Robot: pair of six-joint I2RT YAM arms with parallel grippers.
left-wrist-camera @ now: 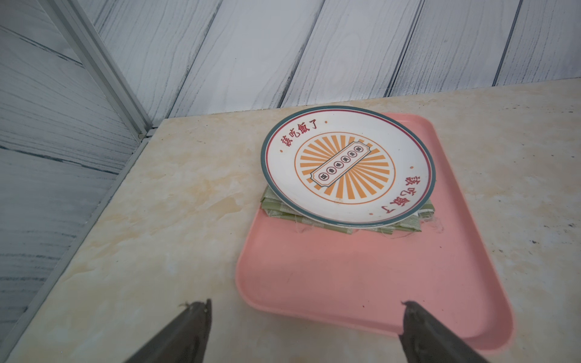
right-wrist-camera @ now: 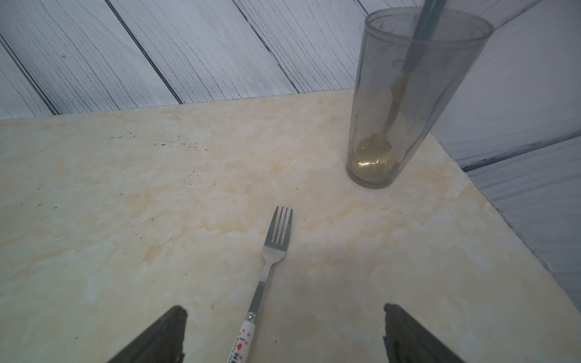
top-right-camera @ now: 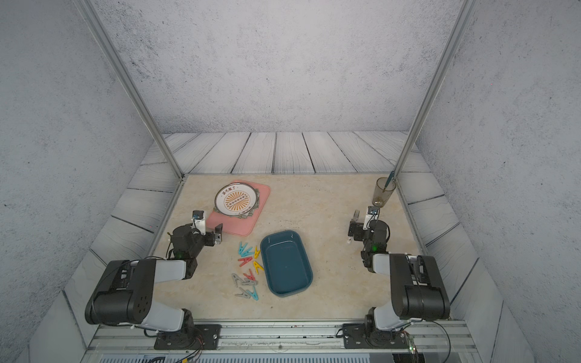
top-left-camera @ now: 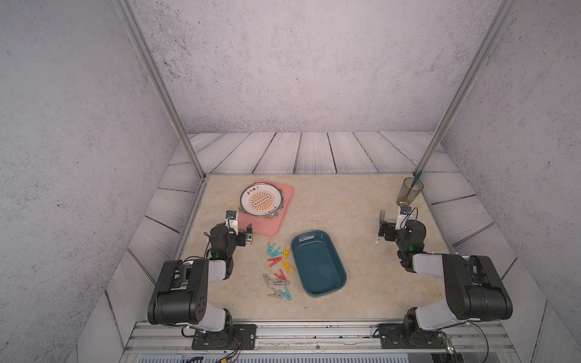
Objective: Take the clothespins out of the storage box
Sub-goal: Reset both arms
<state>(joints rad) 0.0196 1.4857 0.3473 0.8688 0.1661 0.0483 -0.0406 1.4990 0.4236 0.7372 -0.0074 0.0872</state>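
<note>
Clothespins (top-left-camera: 278, 270) left of storage box (top-left-camera: 327, 290)

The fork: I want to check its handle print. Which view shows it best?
The right wrist view: the fork lies close, tines and printed handle clear. Both top views show it small and partly hidden. The left wrist view misses it.
</note>
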